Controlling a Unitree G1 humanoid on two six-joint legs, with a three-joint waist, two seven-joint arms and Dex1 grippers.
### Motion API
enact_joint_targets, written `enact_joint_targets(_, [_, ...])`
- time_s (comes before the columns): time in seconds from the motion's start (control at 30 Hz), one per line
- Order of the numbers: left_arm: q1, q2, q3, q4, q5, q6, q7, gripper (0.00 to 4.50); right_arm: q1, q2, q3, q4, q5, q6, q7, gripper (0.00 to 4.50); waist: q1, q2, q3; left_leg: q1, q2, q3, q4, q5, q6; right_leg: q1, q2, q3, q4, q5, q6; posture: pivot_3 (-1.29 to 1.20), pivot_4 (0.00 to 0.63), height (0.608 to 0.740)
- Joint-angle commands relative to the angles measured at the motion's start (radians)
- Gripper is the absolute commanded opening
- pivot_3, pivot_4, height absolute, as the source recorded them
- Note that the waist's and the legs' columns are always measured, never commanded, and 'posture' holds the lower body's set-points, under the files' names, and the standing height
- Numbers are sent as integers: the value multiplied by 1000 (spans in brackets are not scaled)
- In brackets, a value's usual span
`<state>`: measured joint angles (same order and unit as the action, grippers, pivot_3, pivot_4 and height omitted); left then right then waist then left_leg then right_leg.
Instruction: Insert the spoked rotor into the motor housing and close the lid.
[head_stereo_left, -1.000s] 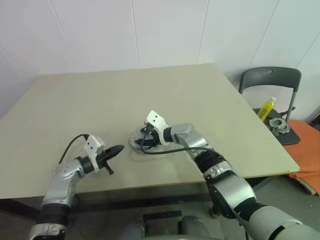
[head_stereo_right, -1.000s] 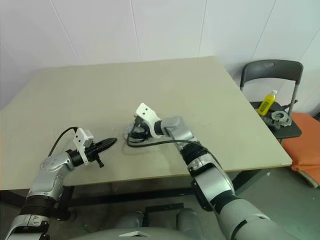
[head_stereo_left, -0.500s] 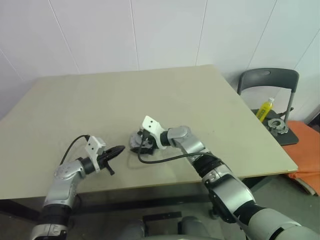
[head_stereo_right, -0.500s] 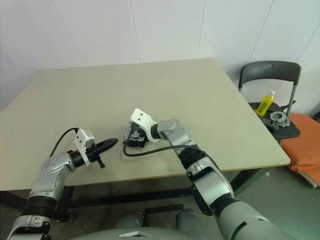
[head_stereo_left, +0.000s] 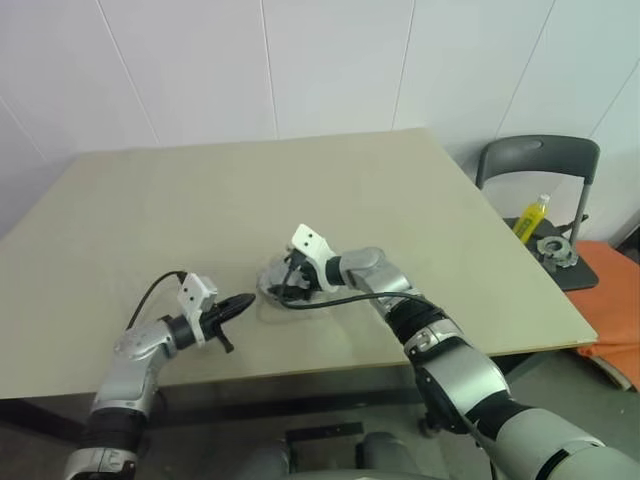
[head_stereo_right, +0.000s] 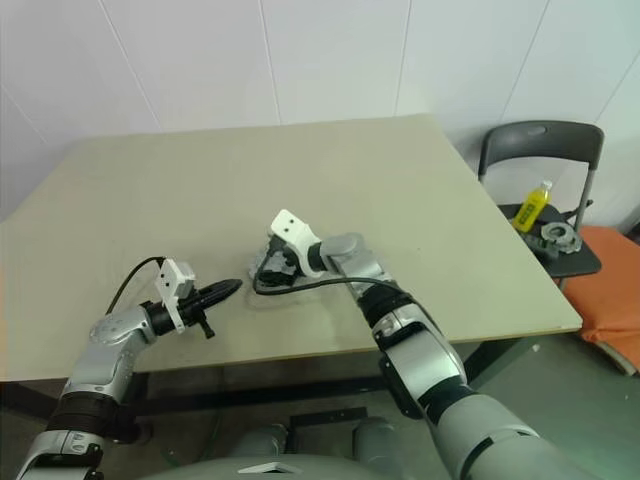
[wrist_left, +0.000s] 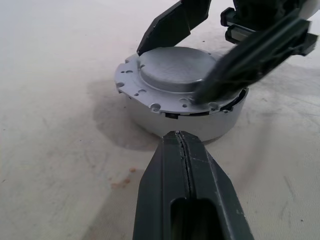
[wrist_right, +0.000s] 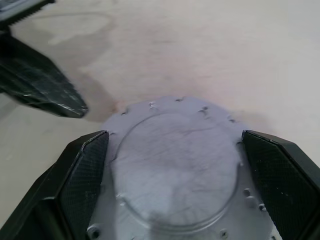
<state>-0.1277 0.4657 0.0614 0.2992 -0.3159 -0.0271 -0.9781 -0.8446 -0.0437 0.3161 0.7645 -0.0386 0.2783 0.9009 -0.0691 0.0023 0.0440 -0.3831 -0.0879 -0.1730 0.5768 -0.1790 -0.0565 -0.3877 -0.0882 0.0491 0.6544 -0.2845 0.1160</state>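
bare table (head_stereo_left: 150, 210) all around lid (wrist_left: 175, 67)

A: Where does the lid (wrist_left: 179, 70) sit?

B: On top of the motor housing (wrist_left: 200, 124), which stands on the table (head_stereo_left: 200, 200). Both lie between the two fingers of the right gripper (wrist_right: 175, 175), one finger on each side of the rim.

A: And the left gripper (wrist_left: 186, 165)?

B: Just to the left of the housing, its tip pointing at the housing's side, near but apart.

A: Anything beyond the table?

B: A chair (head_stereo_left: 540, 160) stands well off to the right gripper's right, past the table's edge, with a bottle (head_stereo_left: 532, 217) on its seat.
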Motion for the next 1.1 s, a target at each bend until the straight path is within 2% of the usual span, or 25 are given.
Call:
enact_joint_targets(0.03, [-16,2,5,-42,-7,-3,3,0,14,-16,32,-33,-13,20,54,4464,0,0,0,0,0,0,0,0,0,0,0,0,0,0,0,0,0,740])
enact_joint_targets(0.1, [-14,0,3,-46,-7,-2,4,0,22,-17,30,-41,-9,23,50,4464,1,0,0,0,0,0,0,0,0,0,0,0,0,0,0,0,0,740])
enact_joint_targets(0.13, [-12,0,2,-47,-7,-2,4,0,24,-16,23,-41,-5,25,41,4295,1,0,0,0,0,0,0,0,0,0,0,0,0,0,0,0,0,740])
enact_joint_targets(0.2, [-10,-1,2,-51,-8,-1,5,0,29,-13,17,-45,0,26,38,3878,1,0,0,0,0,0,0,0,-1,0,0,0,0,0,0,0,0,740])
enact_joint_targets(0.27, [-8,-2,1,-53,-8,1,5,0,33,-9,13,-50,3,26,31,3275,0,0,0,0,0,0,0,0,0,0,0,0,-1,0,0,0,0,740])
enact_joint_targets(1.1, [-1,-6,2,-68,-11,6,9,0,18,17,13,-13,-17,3,-24,3270,0,0,0,0,0,0,-1,0,-1,0,0,0,-2,-1,1,0,0,740])
